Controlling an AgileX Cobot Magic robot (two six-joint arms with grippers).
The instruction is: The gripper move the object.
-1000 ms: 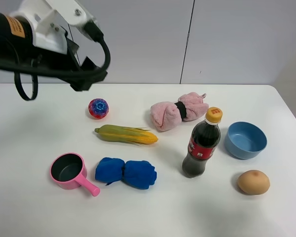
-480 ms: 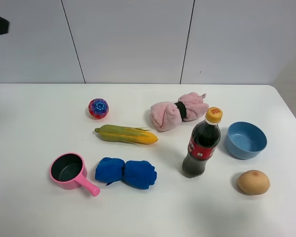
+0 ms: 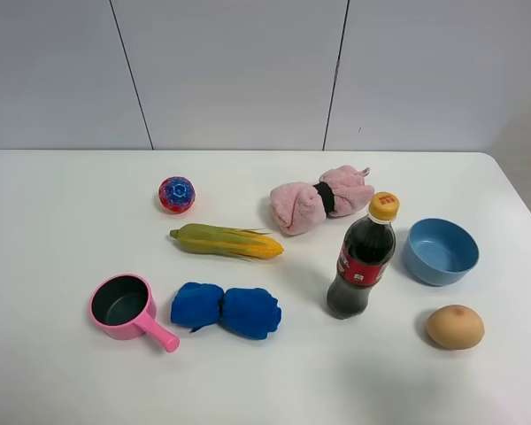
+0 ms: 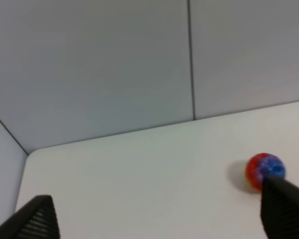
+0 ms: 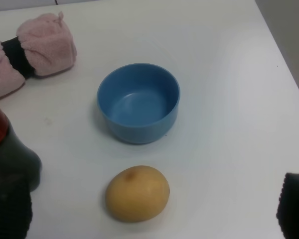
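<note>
While the bright blue soft towel bundle, cinched in the middle into two lobes, lies untouched on the white desk, neither arm shows in the high view. Just beside the bundle sits a small pink saucepan with a dark inside, its handle slanting toward the bundle's near lobe without clearly touching it. Behind the bundle lies a yellow-green corn cob, near but apart. Beyond the corn rests a red-and-blue patterned ball, and farther back from the bundle a larger pink towel roll with a black band.

Off to the bundle's other side stands a dark cola bottle with a yellow cap, upright; past it are a light blue bowl and a tan potato-like lump, both well apart from the bundle.

From its wrist view, the left pincer shows two black tips spread wide, holding nothing, looking across bare desk toward the ball. The right pincer is likewise spread and empty, looking toward the bowl and potato.

I'd judge the move is finished. The items are scattered apart.
</note>
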